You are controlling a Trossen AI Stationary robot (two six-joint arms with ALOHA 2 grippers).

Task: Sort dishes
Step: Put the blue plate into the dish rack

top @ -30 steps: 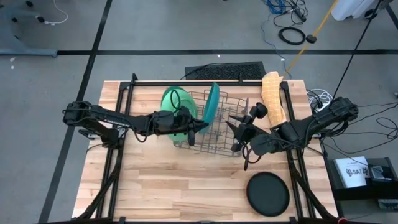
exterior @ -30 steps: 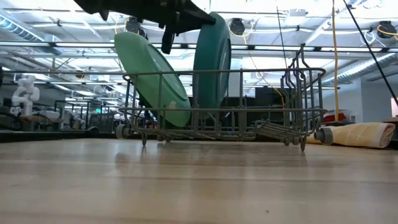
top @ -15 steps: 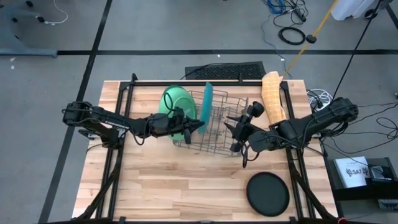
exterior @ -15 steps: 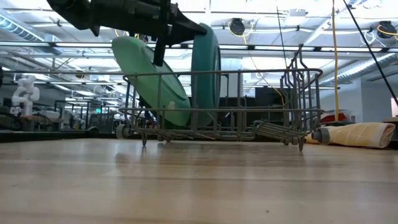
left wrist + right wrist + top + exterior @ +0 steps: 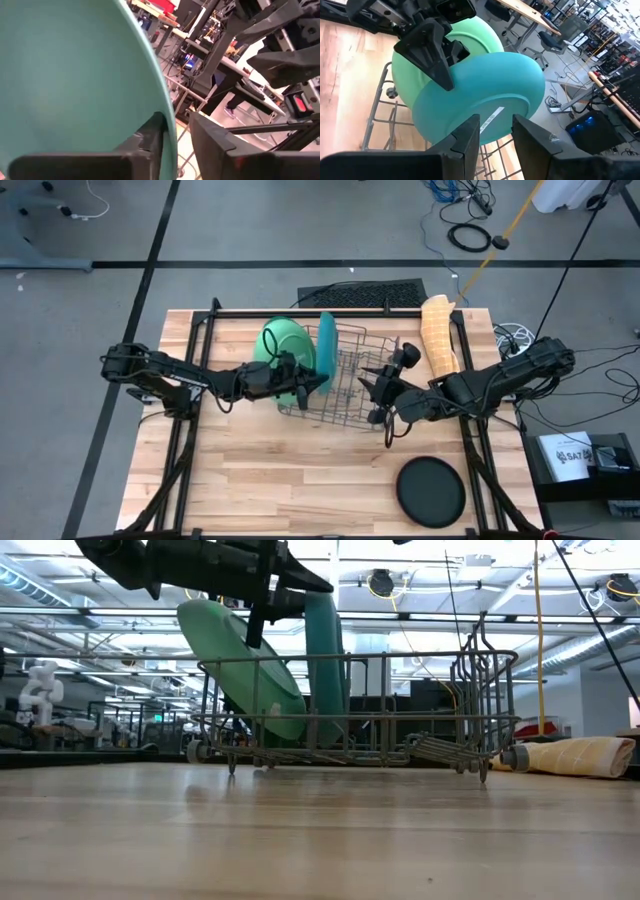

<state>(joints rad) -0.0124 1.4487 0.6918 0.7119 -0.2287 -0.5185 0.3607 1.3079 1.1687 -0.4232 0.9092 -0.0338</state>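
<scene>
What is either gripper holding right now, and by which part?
Nothing firmly: the left gripper straddles the teal plate at its top rim, jaws apart; the right gripper is empty.

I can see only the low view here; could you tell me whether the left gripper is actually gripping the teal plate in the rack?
Observer: In the left wrist view, the left gripper straddles the teal plate's rim with a gap beside one finger, so it looks open.
Operator: Thank you. Where is the right gripper?
Observer: From above, the right gripper is open and empty at the right end of the grey rack.
Operator: Is there a third plate?
Observer: Yes, a small plate lies black face up on the table, outside the rack, by the right arm.
</scene>
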